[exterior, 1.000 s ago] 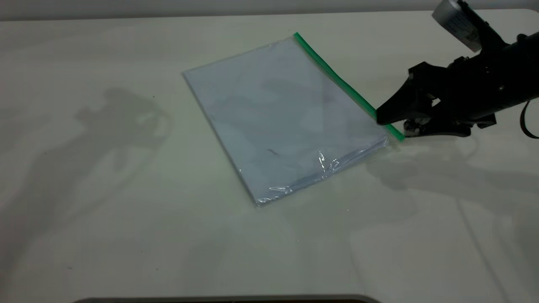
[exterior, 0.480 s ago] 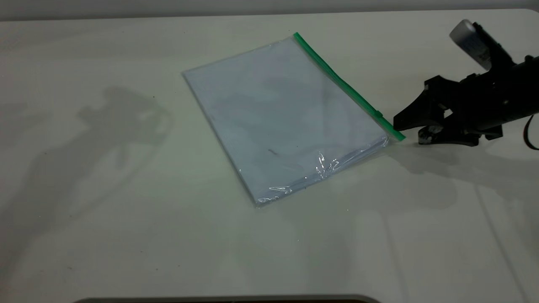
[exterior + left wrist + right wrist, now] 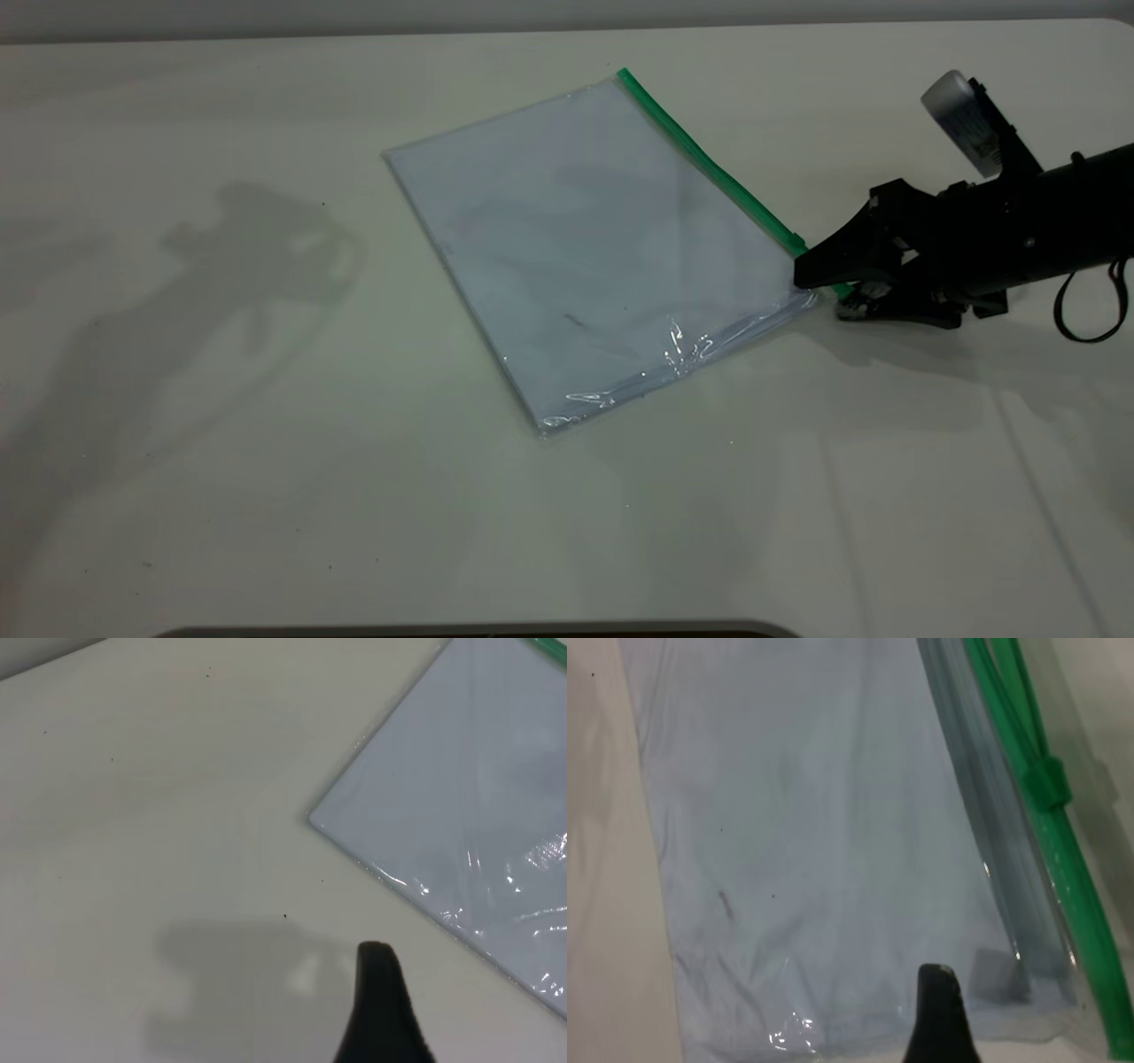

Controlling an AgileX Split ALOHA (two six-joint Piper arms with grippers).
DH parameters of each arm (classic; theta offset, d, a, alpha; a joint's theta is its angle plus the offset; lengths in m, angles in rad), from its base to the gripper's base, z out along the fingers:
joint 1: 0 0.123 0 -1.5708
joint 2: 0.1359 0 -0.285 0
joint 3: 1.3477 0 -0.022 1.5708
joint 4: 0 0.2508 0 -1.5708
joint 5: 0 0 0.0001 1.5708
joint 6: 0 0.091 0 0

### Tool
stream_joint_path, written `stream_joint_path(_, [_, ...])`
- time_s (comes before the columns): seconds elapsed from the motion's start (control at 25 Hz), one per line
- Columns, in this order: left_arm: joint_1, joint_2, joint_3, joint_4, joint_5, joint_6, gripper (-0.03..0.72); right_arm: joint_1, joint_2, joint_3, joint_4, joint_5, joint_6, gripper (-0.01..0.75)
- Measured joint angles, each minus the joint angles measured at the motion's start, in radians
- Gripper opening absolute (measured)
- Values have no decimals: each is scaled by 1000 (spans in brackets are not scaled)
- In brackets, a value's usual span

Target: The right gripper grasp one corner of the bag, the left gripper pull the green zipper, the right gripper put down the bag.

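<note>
The bag (image 3: 585, 239) lies flat on the table, a clear pouch with white paper inside. The green zipper (image 3: 700, 159) runs along its far-right long edge, and its slider tab (image 3: 798, 239) sits close to the near end. My right gripper (image 3: 819, 292) is open at that end's corner (image 3: 842, 288), upper jaw over the strip, lower jaw low by the table. In the right wrist view one black fingertip (image 3: 937, 992) shows over the bag (image 3: 833, 833), beside the zipper (image 3: 1076, 904) and tab (image 3: 1048, 784). My left gripper (image 3: 381, 1001) shows only partly, near a plain bag corner (image 3: 312, 820).
The white table (image 3: 266, 443) stretches wide to the left of and in front of the bag. The table's far edge (image 3: 354, 37) runs behind the bag, and the rounded grey rim of a dark object shows at the front. Arm shadows lie on the left side.
My right gripper drew back to the right off the green strip, then came left again to the bag's corner. The bag has not moved.
</note>
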Motion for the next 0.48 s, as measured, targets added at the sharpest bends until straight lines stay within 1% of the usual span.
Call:
stream_joint_path(0.24, [0, 0, 0, -1, -8, 0, 590, 0, 17, -4, 0, 36, 0, 591])
stream_joint_path(0.48, [0, 0, 0, -7, -15, 0, 590, 1, 21, -35, 1, 41, -6, 591])
